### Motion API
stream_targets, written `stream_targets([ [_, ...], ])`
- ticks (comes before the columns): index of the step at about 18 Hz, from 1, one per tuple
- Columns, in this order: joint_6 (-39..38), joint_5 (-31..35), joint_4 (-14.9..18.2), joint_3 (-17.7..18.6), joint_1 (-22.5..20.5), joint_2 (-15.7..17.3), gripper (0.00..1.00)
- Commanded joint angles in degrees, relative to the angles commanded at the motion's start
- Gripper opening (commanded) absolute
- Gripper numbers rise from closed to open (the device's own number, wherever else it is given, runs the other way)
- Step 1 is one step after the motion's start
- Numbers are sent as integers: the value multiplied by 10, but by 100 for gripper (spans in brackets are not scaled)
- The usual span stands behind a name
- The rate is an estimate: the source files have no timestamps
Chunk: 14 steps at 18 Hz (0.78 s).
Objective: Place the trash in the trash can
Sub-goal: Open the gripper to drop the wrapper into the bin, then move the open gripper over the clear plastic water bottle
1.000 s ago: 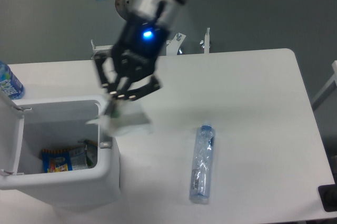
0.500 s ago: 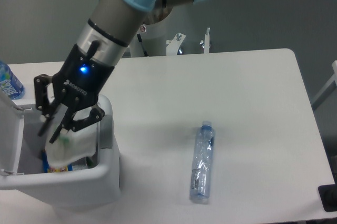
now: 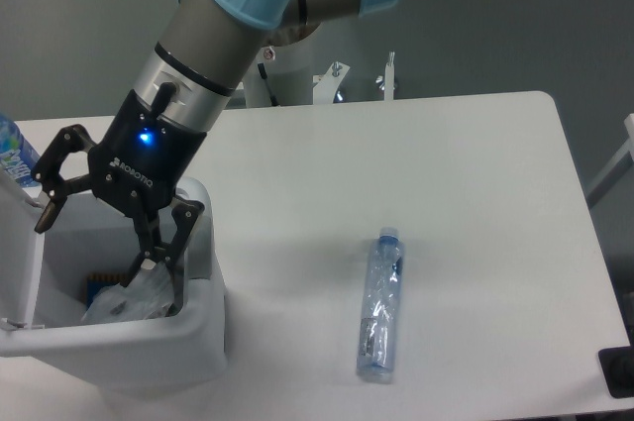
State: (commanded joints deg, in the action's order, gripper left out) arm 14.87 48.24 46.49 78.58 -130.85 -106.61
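Claw [image 3: 99, 233] spread wide over the trash can [image 3: 149, 362], I hold nothing; the wrapper [image 3: 134, 300] lies inside. Best I rise straight, clear of the rim, then cross to the crushed bottle [image 3: 381, 307] on the table [image 3: 466, 173].

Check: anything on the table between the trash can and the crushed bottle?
Nothing. In the camera view, the stretch of white table between the trash can and the crushed bottle is bare.

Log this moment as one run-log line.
gripper: jaws open over trash can | wrapper: in can, released | crushed bottle: on table, pending
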Motion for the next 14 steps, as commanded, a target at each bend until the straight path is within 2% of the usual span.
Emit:
stream_targets([
  [3,-46,46,2,-1,-43,10,100],
  [6,-40,129,4,4,-73,21,100],
  [11,-20,149,9,6,-126,18,100],
  [12,-11,159,15,7,-132,18,100],
  [14,22,198,49,5,-137,12,100],
])
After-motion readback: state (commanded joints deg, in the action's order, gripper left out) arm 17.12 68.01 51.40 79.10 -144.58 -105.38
